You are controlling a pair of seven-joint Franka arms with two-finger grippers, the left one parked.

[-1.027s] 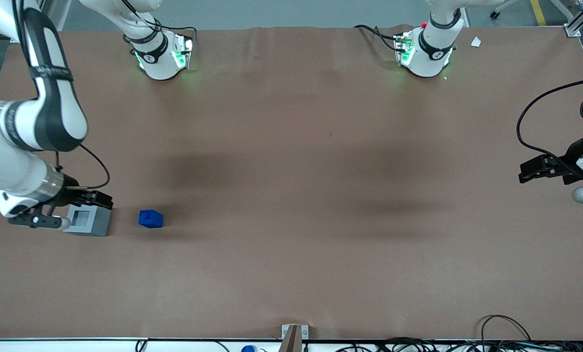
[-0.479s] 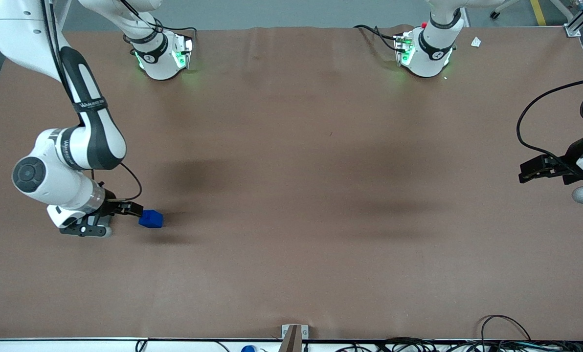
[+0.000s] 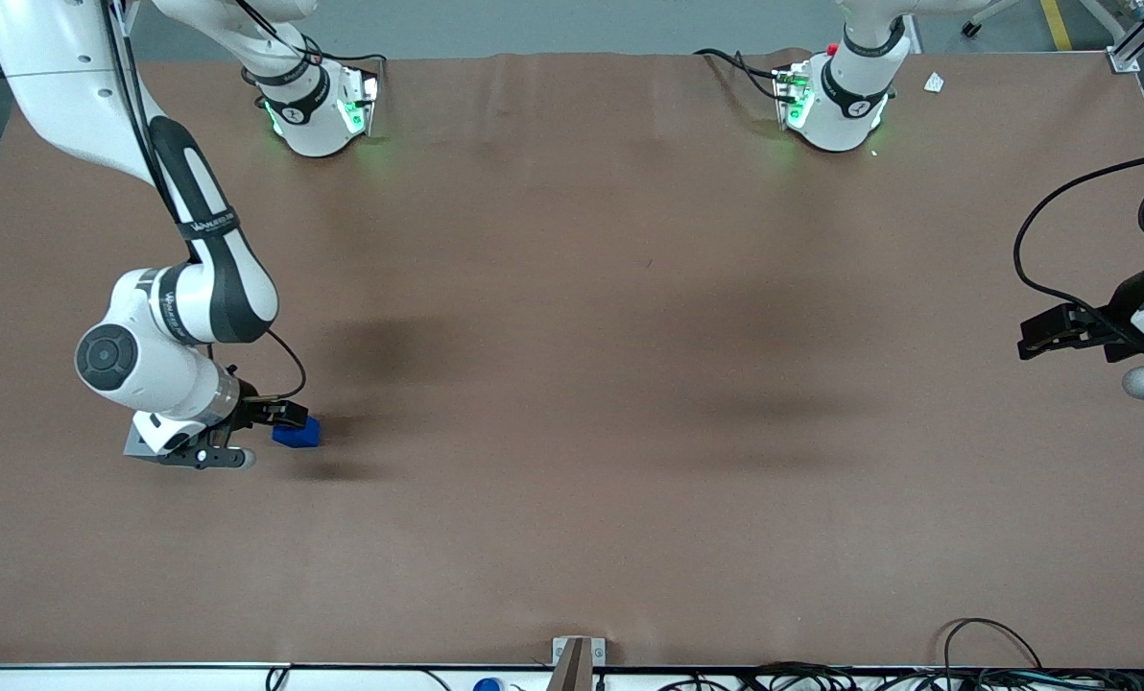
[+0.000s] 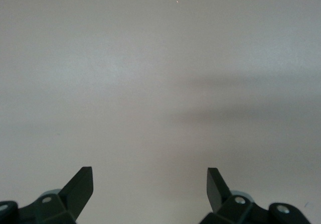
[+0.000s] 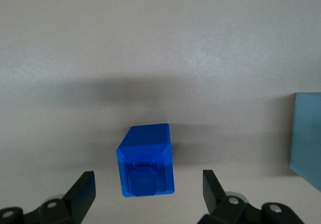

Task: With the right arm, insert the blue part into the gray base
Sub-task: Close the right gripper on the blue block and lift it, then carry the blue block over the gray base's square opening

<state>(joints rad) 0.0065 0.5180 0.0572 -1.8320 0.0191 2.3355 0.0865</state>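
A brown paper-like sheet (image 3: 572, 384) is spread flat over the table, marked by faint creases and soft dark shadows; a gray floor is seen past its edge. The blue part (image 3: 299, 435) is set on this sheet toward the working arm's end. The right arm (image 3: 164, 317) is bent low over it, and the gripper (image 5: 149, 196) is held just above the part with its 2 fingers (image 5: 83, 189) spread wide apart. The gray base (image 3: 133, 442) is largely covered by the wrist, just beside the part.

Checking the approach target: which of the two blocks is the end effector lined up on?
The blue part, between the open end effector fingers; the gray base sits off beside it.
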